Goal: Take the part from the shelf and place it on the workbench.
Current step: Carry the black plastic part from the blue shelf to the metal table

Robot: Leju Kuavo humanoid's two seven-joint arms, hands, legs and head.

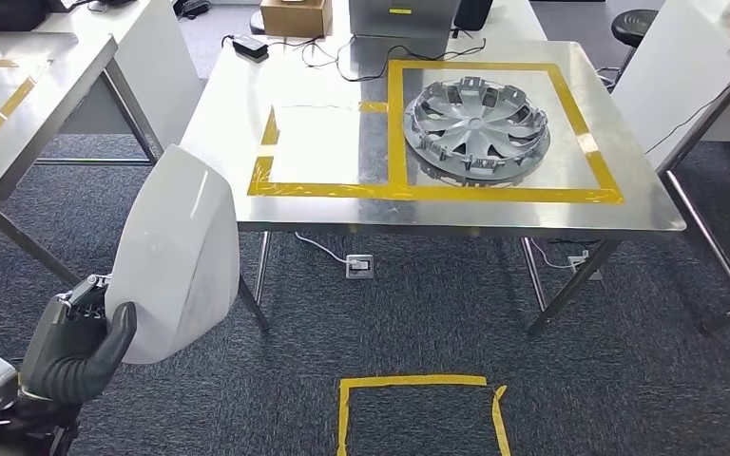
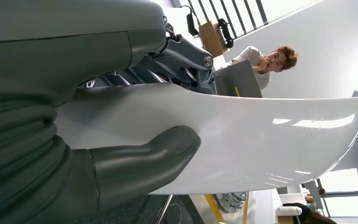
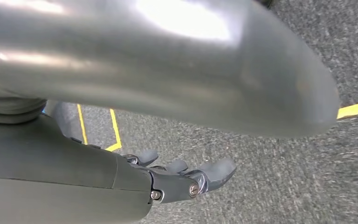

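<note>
Part [image 1: 176,256], a glossy white curved panel, sits in the left hand [image 1: 76,347] at the near left of the scene, held upright off the floor and near the bench's [image 1: 247,104] left front corner. The thick grey thumb [image 2: 144,158] presses across the panel's smooth face while the darker fingers [image 2: 186,56] clamp its back edge, so the panel is gripped between them. In the left wrist view the white panel [image 2: 242,140] sweeps out from the hand to a pointed corner, and a person [image 2: 265,60] sits beyond it.

The steel bench stands ahead, across the middle and far part of the scene. Yellow tape [image 1: 399,190] marks two adjoining rectangles on its top: the left one is empty, and the larger right one holds a grey wheel cover [image 1: 475,128] lying flat inside the tape. A cardboard box [image 1: 295,14], a black adapter [image 1: 250,45] and cables lie at the bench's far edge. Another bench [image 1: 19,95] with yellow tape stands to the left.

On the grey carpet [image 1: 418,304], a square of yellow tape [image 1: 413,385] is marked near the robot.

The right hand [image 3: 186,175] hangs above the carpet, its fingers apart and only slightly curled, holding nothing.
</note>
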